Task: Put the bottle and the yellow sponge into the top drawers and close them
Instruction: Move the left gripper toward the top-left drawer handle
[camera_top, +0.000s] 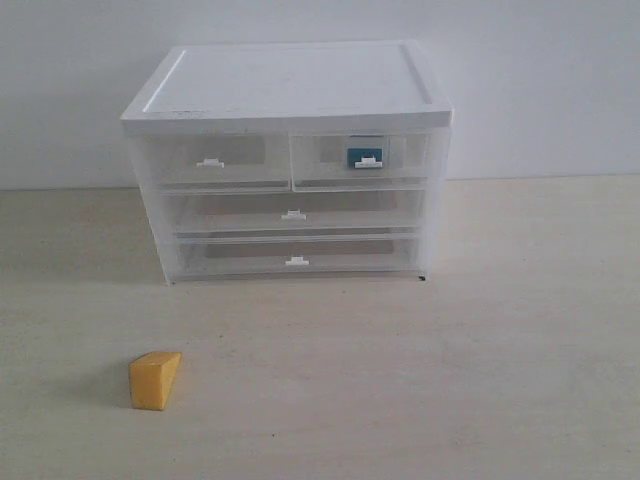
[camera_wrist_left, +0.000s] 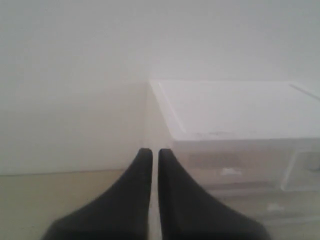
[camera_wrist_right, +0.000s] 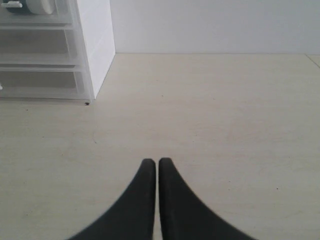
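**Q:** What are the setting and the largest object?

**A:** A plain white wall (camera_top: 550, 90) stands behind a pale wood-grain table (camera_top: 500, 350). A white cabinet (camera_top: 290, 90) with translucent fronts stands on the table against the wall. Everything below is located relative to this cabinet.

**Q:** How is the cabinet divided?

**A:** Two full-width drawers (camera_top: 293, 213) are stacked in its lower part. The two half-width top drawers (camera_top: 215, 160) sit side by side beneath the lid. All four fronts lie flush with the cabinet face, each with a small white clip handle.

**Q:** Where are the task's objects?

**A:** The bottle (camera_top: 362, 152) is inside the top drawer on the cabinet's right half as the exterior view shows it. It appears as a teal patch behind that drawer's handle. The yellow sponge (camera_top: 155, 380) lies on the table well in front of the cabinet, off its left front corner, touching nothing else. The other top drawer looks empty.

**Q:** And your own tools?

**A:** My left gripper (camera_wrist_left: 155, 152) hangs well in front of the cabinet's left end, roughly level with its lid. Its fingers are pressed almost together, a thin slit between them, with nothing in them. My right gripper (camera_wrist_right: 157, 162) hangs over bare table off the cabinet's right front corner. Its fingers are likewise drawn together and it holds nothing.
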